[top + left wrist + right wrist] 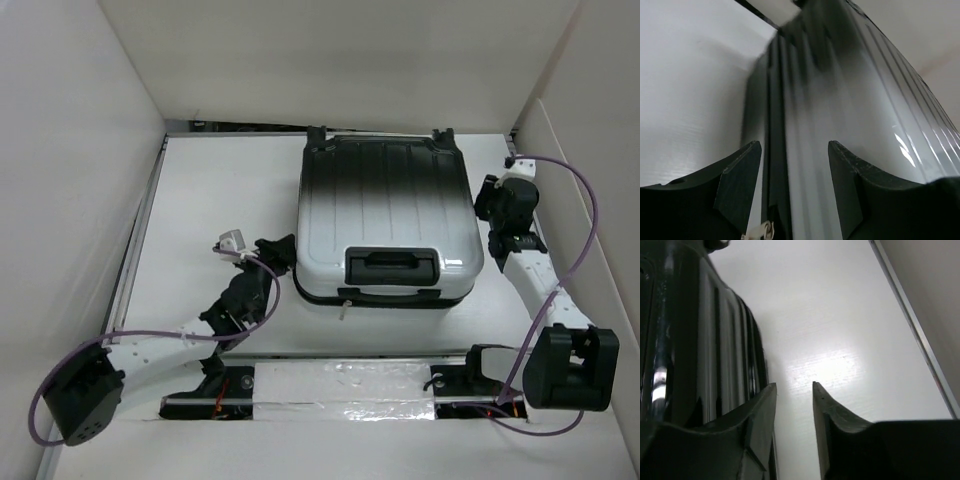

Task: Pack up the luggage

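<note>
Luggage (388, 215) lies flat on the table (215, 190), centre-far, lid down, handle toward the arms. From above the shell looks closed all round; contents not visible.

Left gripper (794, 150): at the case's near-left corner, jaws apart, nothing clamped. Its camera looks along the side wall. The dark seam (774, 140) runs up between the fingers, and a pale zip pull (761, 231) shows at the bottom edge, just beside the left finger.

Right gripper (794, 387): raised beside the right wall, jaws narrowly apart, only bare table between them; holds nothing.

Judgement: the filling seems done, and the step in hand is securing the seam. To do it well:
- Centre the left jaws on the pull, not on the shell.
- Close fully before dragging.
- Travel parallel to the seam.
- Brace the opposite wall with the right arm so the case does not slide.

Risk: fingers skating off the glossy ribs.
</note>
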Controlling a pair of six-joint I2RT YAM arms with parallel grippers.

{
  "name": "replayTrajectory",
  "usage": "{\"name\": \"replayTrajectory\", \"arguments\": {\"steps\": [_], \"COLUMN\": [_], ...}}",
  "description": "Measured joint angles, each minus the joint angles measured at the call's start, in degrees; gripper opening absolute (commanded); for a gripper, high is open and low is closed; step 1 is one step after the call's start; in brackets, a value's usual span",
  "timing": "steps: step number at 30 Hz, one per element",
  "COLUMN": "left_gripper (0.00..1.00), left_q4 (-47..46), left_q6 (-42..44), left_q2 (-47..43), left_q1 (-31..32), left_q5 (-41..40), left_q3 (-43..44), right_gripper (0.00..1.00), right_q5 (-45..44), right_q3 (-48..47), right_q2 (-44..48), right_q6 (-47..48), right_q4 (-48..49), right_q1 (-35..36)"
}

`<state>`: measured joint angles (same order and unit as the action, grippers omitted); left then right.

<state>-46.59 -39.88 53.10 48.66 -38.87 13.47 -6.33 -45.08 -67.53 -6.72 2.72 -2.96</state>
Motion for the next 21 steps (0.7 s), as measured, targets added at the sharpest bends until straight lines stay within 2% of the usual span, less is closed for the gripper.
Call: {"name": "replayTrajectory", "arguments": {"steps": [2,5,6,8,9,10,11,15,18,21], "left_gripper": [0.54,0.49,0.32,0.13,0.00,0.00,0.00,0.00,0.00,0.00], "left_q4": [2.6,6.3,8.0,11.3,12.6,13.8,14.9,18.6,17.7,17.0], "left_q6": [2.4,5.9,6.7,7.6,8.1,8.2,8.5,9.8,11.2,10.9], "left_q2": [-3.4,-7.6,-8.7,-10.8,-11.5,-12.5,-13.5,-16.0,-16.3,-12.0], "left_q1": [5.0,10.8,11.9,14.5,15.5,16.5,17.3,20.4,27.4,35.8], "left_q5": [-2.7,-8.6,-9.8,-9.0,-8.5,-7.3,-6.4,-3.1,-0.3,2.8], "left_q3": [0.0,0.8,1.5,3.5,4.1,4.3,4.3,3.6,1.6,1.1], "right_gripper": [0.54,0.57,0.56,0.37,0.29,0.10,0.02,0.00,0.00,0.00], "right_q5": [0.1,1.0,2.4,7.2,9.2,11.2,13.4,19.5,22.9,20.3], "right_q3": [-1.4,-3.1,-3.5,-4.1,-4.2,-4.2,-4.2,-4.2,-4.2,-3.8], "right_q2": [0.1,1.0,2.1,5.7,8.0,10.4,12.8,20.0,21.4,21.3], "right_q6": [0.8,1.6,1.2,0.5,0.4,0.5,0.8,2.4,5.3,7.2], "right_q4": [0.0,-0.9,-1.0,-1.8,-2.1,-2.5,-2.8,-4.3,-6.8,-11.7], "right_q1": [0.0,0.0,0.3,3.6,6.0,8.2,10.2,17.7,26.4,38.2]}}
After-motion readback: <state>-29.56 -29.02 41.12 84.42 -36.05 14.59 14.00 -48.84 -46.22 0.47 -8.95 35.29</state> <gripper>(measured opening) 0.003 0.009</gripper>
